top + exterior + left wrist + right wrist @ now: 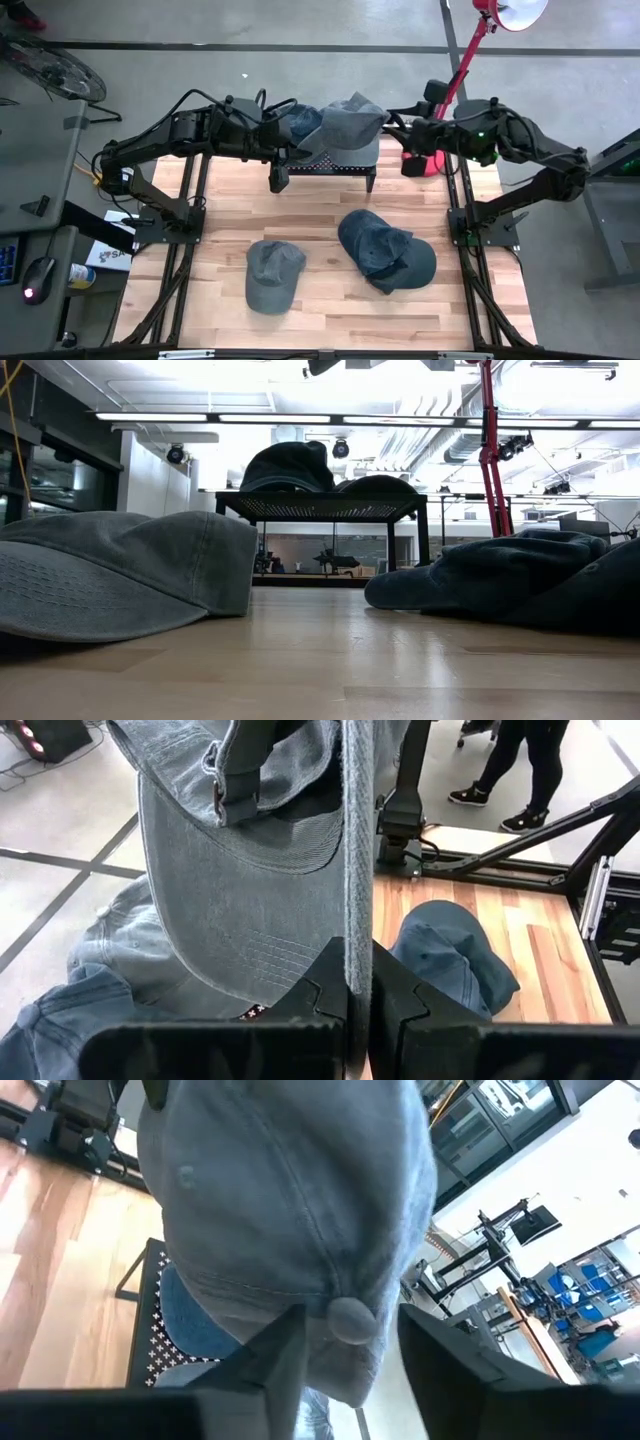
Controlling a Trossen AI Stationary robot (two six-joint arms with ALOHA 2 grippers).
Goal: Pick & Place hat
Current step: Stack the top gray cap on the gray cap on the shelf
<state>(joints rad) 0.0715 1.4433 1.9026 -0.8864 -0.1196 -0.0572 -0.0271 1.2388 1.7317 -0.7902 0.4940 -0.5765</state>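
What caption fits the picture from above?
The left pincer, not the right, holds a grey cap over the black rack.

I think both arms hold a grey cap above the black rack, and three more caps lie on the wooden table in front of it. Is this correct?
Not quite. The high view does show three caps on the wooden table in front of the black rack: a grey cap and two darker blue caps. But only the left gripper holds the raised cap; the right gripper is open at its edge.
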